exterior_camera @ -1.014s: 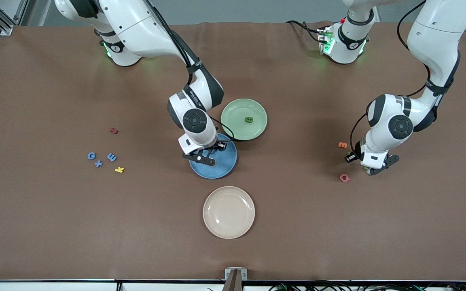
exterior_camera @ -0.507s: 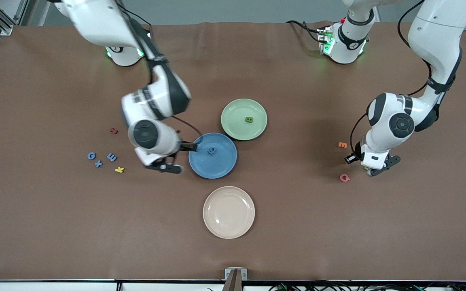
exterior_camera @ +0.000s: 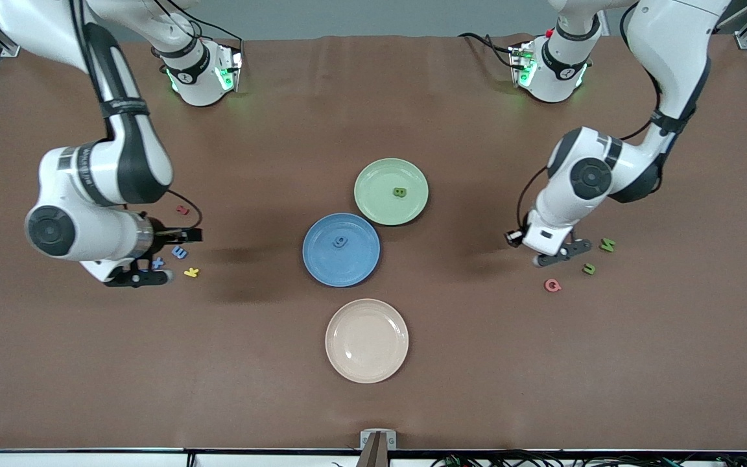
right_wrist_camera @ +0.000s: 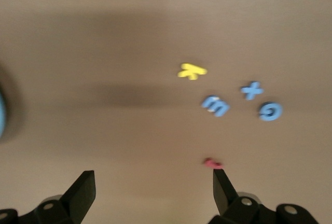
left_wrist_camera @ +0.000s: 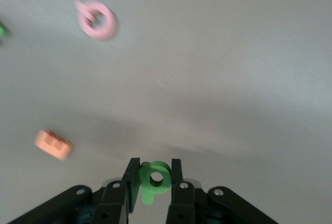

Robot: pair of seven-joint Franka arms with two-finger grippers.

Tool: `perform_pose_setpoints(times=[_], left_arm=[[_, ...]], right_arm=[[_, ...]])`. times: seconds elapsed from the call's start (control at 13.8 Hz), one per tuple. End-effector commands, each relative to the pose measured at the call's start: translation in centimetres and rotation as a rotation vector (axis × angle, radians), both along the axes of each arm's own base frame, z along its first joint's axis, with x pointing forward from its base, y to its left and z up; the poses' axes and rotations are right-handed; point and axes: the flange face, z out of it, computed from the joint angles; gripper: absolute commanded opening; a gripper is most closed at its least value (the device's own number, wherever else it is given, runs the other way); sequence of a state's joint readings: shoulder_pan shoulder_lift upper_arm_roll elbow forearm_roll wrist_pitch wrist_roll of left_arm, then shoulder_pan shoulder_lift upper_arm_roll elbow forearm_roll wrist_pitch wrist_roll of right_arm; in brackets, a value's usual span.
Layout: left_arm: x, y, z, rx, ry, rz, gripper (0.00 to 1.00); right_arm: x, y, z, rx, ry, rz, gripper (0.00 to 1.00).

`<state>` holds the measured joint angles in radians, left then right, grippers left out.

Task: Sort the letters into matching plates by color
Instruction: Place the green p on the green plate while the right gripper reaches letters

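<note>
The green plate [exterior_camera: 377, 194] holds one green letter [exterior_camera: 399, 192]. Touching it, nearer the camera, the blue plate [exterior_camera: 321, 259] holds one blue piece [exterior_camera: 340, 241]. My left gripper [exterior_camera: 552, 251] [left_wrist_camera: 155, 169] is shut on a green P-shaped letter [left_wrist_camera: 154, 178], over the table near two loose green letters [exterior_camera: 607, 244] [exterior_camera: 588, 268]. My right gripper [exterior_camera: 135, 276] [right_wrist_camera: 154, 180] is open with nothing between its fingers, above three blue letters: an E [exterior_camera: 179, 251] [right_wrist_camera: 215, 106], an X [exterior_camera: 157, 263] [right_wrist_camera: 251, 91] and a G [right_wrist_camera: 270, 111].
A beige plate [exterior_camera: 367, 340] lies nearest the camera. A yellow K [exterior_camera: 191, 272] and a red piece [exterior_camera: 183, 209] lie among the blue letters. A pink Q [exterior_camera: 552, 285] and an orange piece [left_wrist_camera: 53, 144] lie near the left gripper.
My right gripper opened over the blue plate, left a blue piece there and swung to the blue letters. My left gripper closed on the green P and shifted toward the plates.
</note>
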<state>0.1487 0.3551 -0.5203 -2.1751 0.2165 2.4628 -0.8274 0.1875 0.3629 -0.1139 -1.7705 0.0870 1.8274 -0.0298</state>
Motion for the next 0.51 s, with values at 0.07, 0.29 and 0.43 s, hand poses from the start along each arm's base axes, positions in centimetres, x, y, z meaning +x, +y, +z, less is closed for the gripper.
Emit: perform_pose_setpoints(times=[0.07, 0.29, 0.43], left_arm=[[-4.1, -7.8, 0.3, 0.009, 0.008, -0.014, 0.00], [-7.3, -13.9, -0.5, -0.005, 0.020, 0.048, 0.00], [-8.8, -16.9, -0.6, -0.016, 0.027, 0.073, 0.00]], right_arm=[[-2.9, -6.1, -2.6, 0.005, -0.093, 0.112, 1.00], [-5.1, -10.4, -6.7, 0.021, -0.171, 0.171, 1.00], [-5.3, -12.0, -7.4, 0.020, -0.210, 0.195, 1.00]])
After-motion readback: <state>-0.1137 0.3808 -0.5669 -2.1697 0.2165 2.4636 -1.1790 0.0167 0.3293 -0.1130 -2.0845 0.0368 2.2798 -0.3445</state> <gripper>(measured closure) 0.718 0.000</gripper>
